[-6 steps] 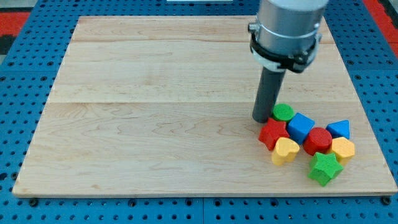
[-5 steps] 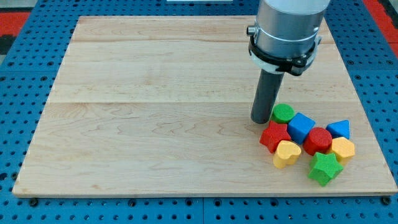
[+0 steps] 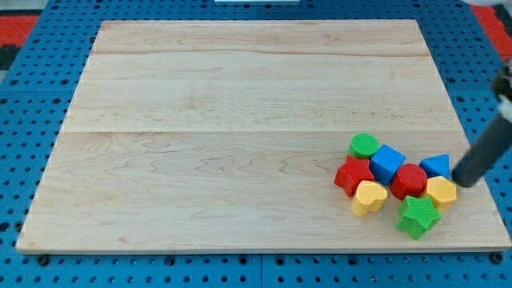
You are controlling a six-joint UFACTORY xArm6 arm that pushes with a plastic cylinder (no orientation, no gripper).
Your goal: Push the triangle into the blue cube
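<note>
Blocks are seen clustered at the lower right of the wooden board (image 3: 200,144): 8 in all. My tip (image 3: 464,180) is placed just right of the blue triangle (image 3: 437,166), beside the yellow block (image 3: 441,191). The blue cube (image 3: 387,162) sits left of the triangle, a red cylinder (image 3: 410,179) between and below them. No jaws are fitted to the rod.

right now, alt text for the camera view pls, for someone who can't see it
My tip sits just right of the blue triangle, on the far side from the blue cube. Both belong to a tight cluster of coloured blocks near the lower right of the wooden board.
</note>
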